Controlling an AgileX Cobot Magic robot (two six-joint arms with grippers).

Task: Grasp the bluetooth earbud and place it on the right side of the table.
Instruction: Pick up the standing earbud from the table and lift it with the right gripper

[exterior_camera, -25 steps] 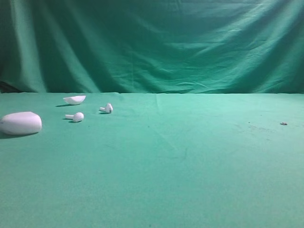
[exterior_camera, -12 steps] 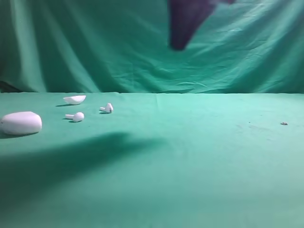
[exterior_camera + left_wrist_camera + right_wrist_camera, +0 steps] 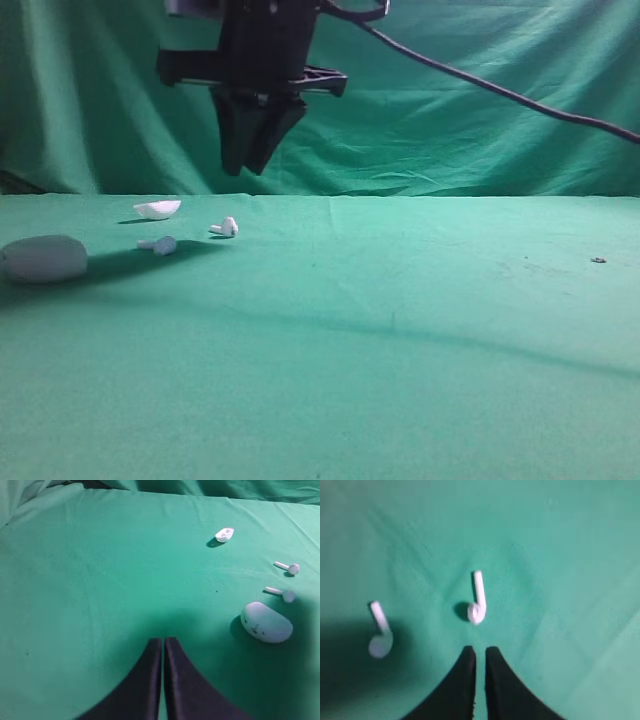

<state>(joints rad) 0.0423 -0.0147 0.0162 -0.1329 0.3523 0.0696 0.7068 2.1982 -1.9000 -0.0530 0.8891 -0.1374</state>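
Two small white earbuds lie on the green table [image 3: 420,400] at the far left. One earbud [image 3: 226,228] lies to the right; it shows just ahead of my right gripper's tips in the right wrist view [image 3: 477,605]. The other earbud [image 3: 160,245] lies in shadow [image 3: 380,636]. My right gripper [image 3: 245,165] has reached across and hangs well above them, jaws together and empty [image 3: 480,652]. My left gripper [image 3: 163,641] is shut and empty, not seen in the exterior view. The left wrist view shows both earbuds [image 3: 289,568] [image 3: 282,595].
A large oval white case [image 3: 43,259] lies at the left edge [image 3: 266,622]. A white shell-shaped piece [image 3: 157,209] lies behind the earbuds [image 3: 224,534]. A small dark speck [image 3: 597,260] lies at the far right. A black cable [image 3: 500,88] trails from the right arm.
My right arm came in from the top and moved left, and now hangs above the earbuds. Its shadow now covers the case and the left earbud. The objects have not moved.
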